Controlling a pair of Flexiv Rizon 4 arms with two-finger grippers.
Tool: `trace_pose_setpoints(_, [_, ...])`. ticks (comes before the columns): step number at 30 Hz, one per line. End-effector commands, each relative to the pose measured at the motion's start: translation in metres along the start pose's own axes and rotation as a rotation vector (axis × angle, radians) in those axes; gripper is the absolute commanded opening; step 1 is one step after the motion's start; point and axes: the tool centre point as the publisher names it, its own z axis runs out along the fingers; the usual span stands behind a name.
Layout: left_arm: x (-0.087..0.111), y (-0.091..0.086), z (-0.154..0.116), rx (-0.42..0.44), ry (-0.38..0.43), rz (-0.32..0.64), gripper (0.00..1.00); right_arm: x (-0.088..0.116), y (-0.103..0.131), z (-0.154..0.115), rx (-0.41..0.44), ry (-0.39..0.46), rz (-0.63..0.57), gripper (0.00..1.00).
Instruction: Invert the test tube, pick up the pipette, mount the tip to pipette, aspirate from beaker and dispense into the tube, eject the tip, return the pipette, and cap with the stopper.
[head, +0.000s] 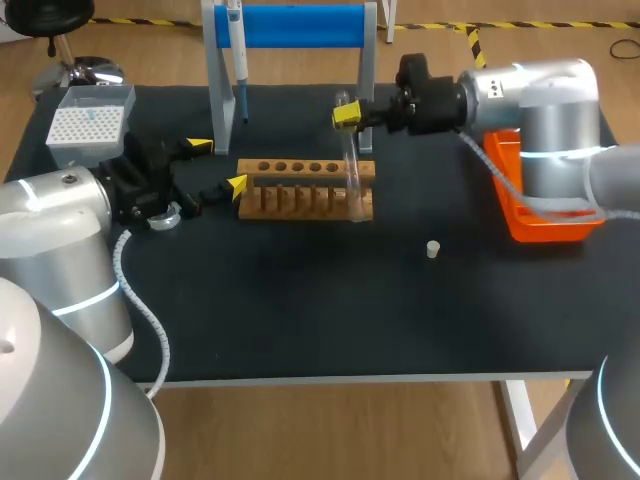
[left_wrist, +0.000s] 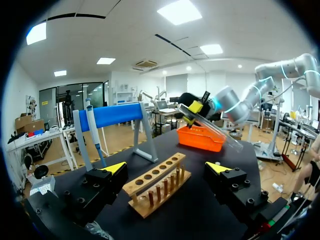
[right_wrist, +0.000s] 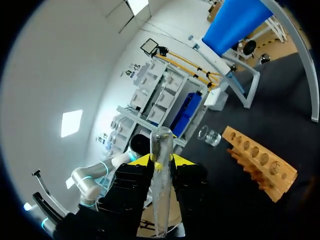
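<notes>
My right gripper (head: 350, 117) is shut on a clear test tube (head: 351, 165), gripping it near its upper end. The tube hangs over the right end of the wooden rack (head: 300, 188); I cannot tell whether it touches the rack. In the right wrist view the tube (right_wrist: 161, 190) stands between the yellow-tipped fingers (right_wrist: 142, 161). My left gripper (head: 215, 165) is open at the rack's left end, with the rack (left_wrist: 157, 182) just ahead of its fingers (left_wrist: 115, 167). The pipette (head: 237, 60) hangs on the blue stand (head: 300, 25). A small white stopper (head: 432, 249) lies on the mat.
A tip box (head: 88, 125) sits at the back left. An orange bin (head: 535, 205) stands at the right, under my right arm. A glass beaker (right_wrist: 210, 136) stands beyond the rack's left end, partly hidden by my left arm in the head view.
</notes>
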Motion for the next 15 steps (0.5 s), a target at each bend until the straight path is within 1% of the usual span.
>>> trace_pose_setpoints(1, [0.001,0.001,0.001,0.0,-0.004,0.001,1.0,0.001,-0.004,-0.006,0.037,-0.014,0.033,0.0])
trace_pose_setpoints(9, [0.001,0.001,0.001,0.0,-0.004,0.001,1.0,-0.001,-0.017,-0.009,-0.009,-0.024,0.17,0.0])
trace_pose_setpoints(15, [0.001,0.001,0.001,0.0,-0.004,0.001,1.0,0.0,-0.02,-0.011,-0.035,-0.001,0.273,0.0])
